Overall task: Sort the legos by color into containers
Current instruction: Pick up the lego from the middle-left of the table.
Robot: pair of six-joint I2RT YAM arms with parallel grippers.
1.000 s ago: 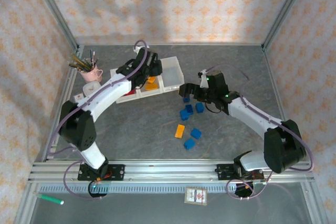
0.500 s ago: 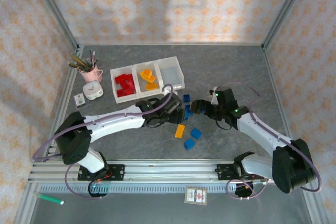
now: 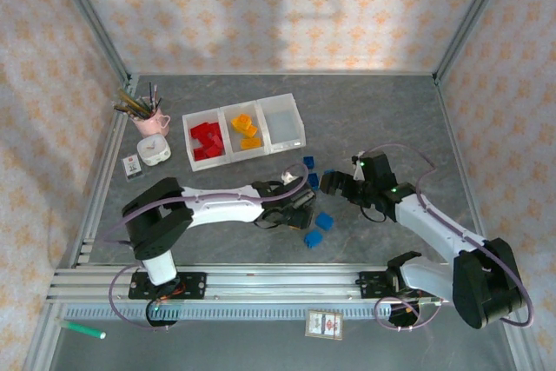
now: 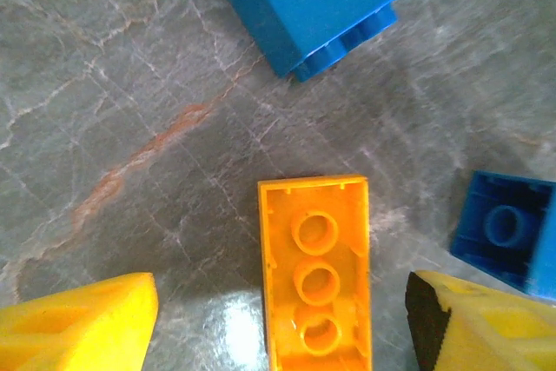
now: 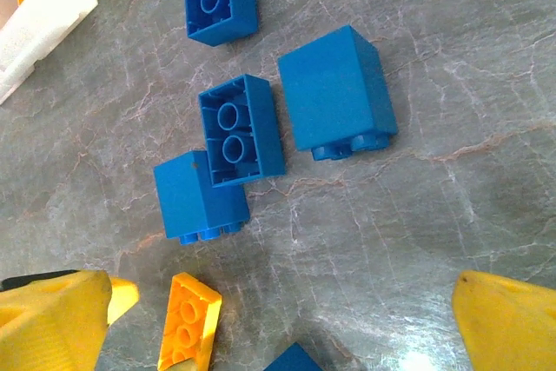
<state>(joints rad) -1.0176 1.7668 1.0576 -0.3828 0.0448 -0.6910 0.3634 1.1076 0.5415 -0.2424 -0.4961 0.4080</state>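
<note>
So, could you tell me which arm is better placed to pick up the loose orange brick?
Left: the left hand is open with the orange brick between its fingers; the right hand hangs open over blue bricks.

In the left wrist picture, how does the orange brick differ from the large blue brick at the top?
The orange brick is long and narrow; the blue brick is blocky and wider. The orange brick lies hollow side up, showing three tubes; the blue brick shows a smooth face, its studs pointing sideways. Both rest on the grey table.
</note>
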